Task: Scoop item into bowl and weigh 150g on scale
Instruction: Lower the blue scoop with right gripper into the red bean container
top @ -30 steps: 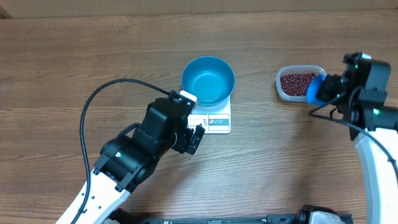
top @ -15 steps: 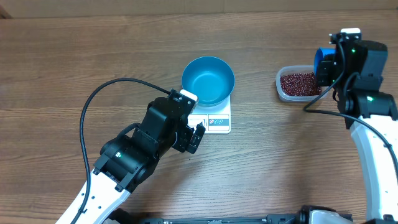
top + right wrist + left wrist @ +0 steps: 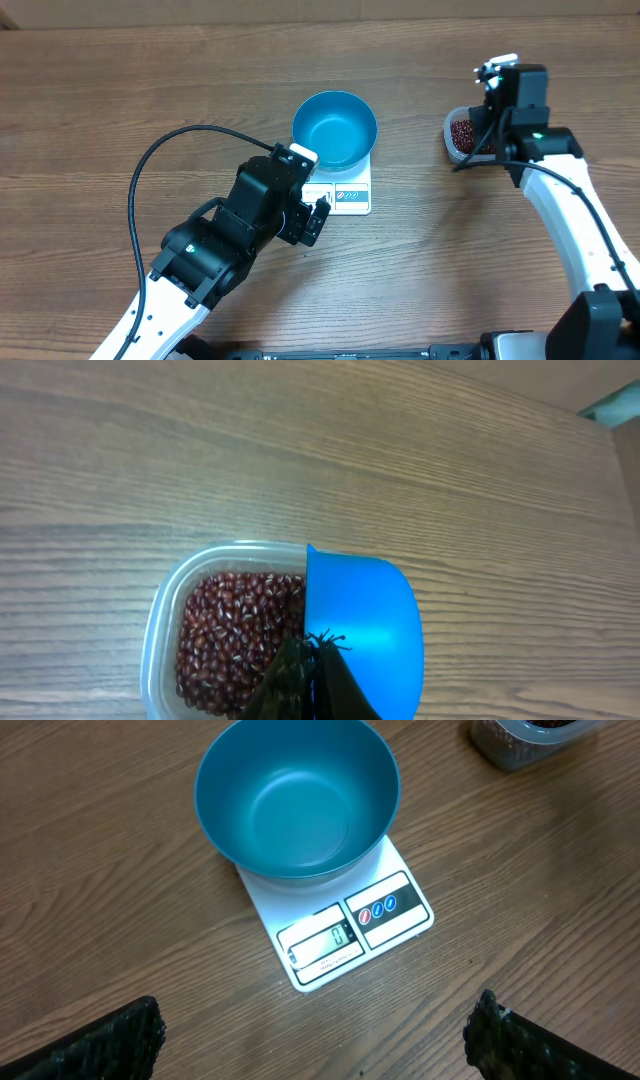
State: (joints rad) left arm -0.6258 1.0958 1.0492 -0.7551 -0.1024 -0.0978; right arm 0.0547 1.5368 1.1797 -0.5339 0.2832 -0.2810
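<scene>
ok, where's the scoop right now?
Right wrist view: blue scoop held in the right gripper, at the edge of the clear bean container, right of the bowl.

One round deep blue bowl [image 3: 295, 810]. One flat white square kitchen scale [image 3: 350, 925]. One clear rounded plastic container [image 3: 160, 610]. One small blue plastic scoop [image 3: 365, 620]. One heap of small dark red-brown beans [image 3: 225, 640], too many to count. One wooden table [image 3: 100, 100].

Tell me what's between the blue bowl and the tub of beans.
Nothing; the overhead view shows only bare wooden table between the bowl and the clear container of beans.
</scene>
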